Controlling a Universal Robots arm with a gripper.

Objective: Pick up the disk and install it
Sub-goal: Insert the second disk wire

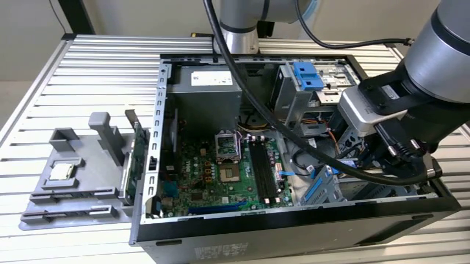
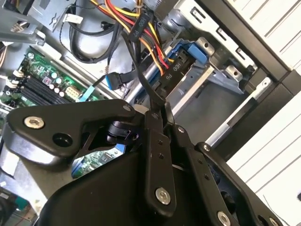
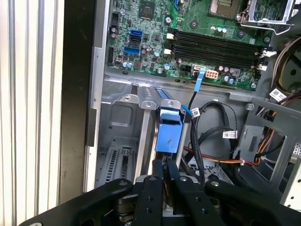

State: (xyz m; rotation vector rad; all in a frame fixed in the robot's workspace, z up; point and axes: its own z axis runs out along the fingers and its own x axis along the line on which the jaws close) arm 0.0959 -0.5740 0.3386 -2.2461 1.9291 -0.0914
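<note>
Lower right of exterior view, inside case (image 1: 165,165): gripper (image 1: 345,165) down in drive bay; fingers (image 3: 162,172) pinched together beside blue tab of disk (image 3: 168,132), standing edge-on in bay; risk: cables (image 3: 200,136) close by, could snag; any tab grip may slip.

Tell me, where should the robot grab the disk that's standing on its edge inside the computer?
Probably by the blue tab sticking out of the disk. The disk stands on edge in its metal bay, with walls close along its flat faces, so only that thin edge is free. Come in through the case's open side, with the gripper pinching across the tab's thin sides.
</note>
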